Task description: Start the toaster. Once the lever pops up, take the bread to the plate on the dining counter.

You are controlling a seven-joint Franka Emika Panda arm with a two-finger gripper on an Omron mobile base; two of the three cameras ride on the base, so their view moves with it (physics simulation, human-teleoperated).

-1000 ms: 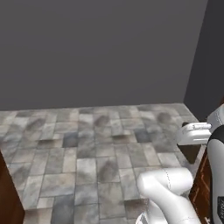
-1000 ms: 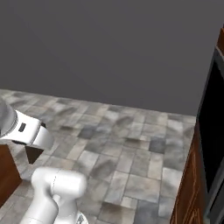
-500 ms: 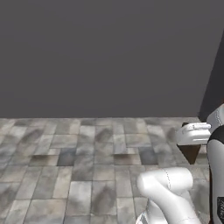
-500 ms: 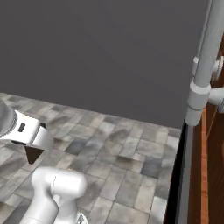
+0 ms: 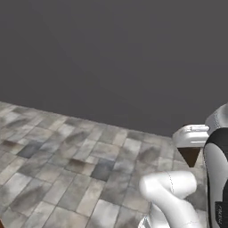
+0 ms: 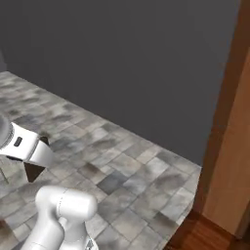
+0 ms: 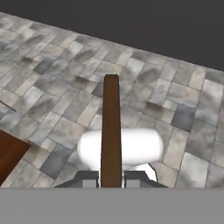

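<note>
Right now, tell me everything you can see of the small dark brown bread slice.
The small dark brown bread slice is thin, flat and evenly dark. In the hand view it appears edge-on as a narrow upright strip with a rounded far end, clamped between the shut gripper fingertips. From the base views a pointed corner hangs below the hand, above the grey stone-tiled floor. Nothing else touches it.

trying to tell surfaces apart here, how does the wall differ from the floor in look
The wall is plain, flat dark grey and upright; the floor is a patchwork of mottled grey stone tiles with visible joints, lying level. The wall is uniform, the floor varies light to dark. Both are grey.
</note>
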